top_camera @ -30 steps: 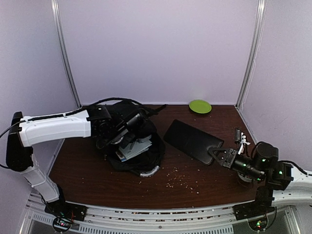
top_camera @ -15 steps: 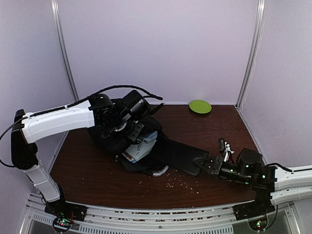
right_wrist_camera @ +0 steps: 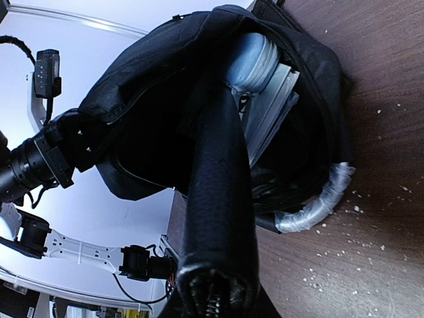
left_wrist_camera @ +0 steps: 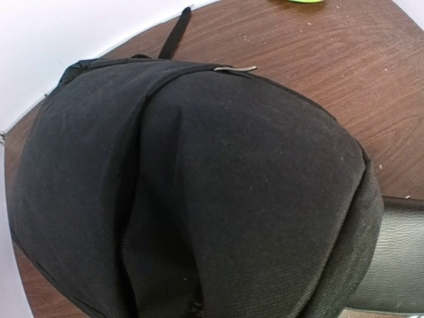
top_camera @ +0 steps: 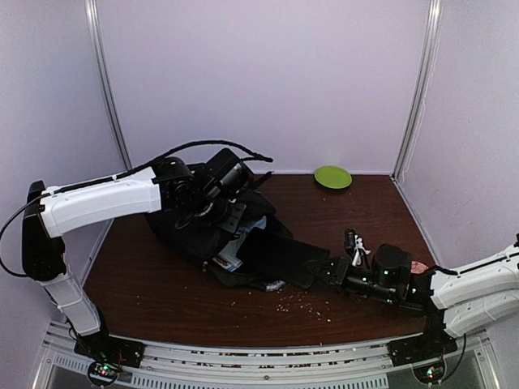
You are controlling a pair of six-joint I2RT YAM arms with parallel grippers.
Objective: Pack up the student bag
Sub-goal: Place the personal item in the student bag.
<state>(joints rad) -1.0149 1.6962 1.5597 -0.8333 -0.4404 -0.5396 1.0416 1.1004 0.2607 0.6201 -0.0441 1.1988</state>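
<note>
The student bag (top_camera: 190,235) lies at the table's left-middle, its mouth facing right. My left gripper (top_camera: 209,209) is shut on the bag's top fabric and holds the mouth up. In the left wrist view the bag (left_wrist_camera: 199,172) fills the frame and hides the fingers. A slim flat black case (top_camera: 280,253) lies with its far end inside the mouth. My right gripper (top_camera: 322,267) is shut on the case's near end. The right wrist view shows the case (right_wrist_camera: 222,192) running up into the bag (right_wrist_camera: 146,99), next to a pale blue roll (right_wrist_camera: 255,59) and books (right_wrist_camera: 273,109).
A green plate (top_camera: 333,177) sits at the back right. Pale crumbs (top_camera: 304,304) are scattered on the brown table in front of the bag. A plastic-wrapped curved handle (right_wrist_camera: 318,202) sticks out at the bag's lower edge. Walls and metal posts close in three sides.
My right gripper has travelled left with the slim case, sliding its far end into the bag. My left gripper has raised the bag's top and shifted slightly right.
</note>
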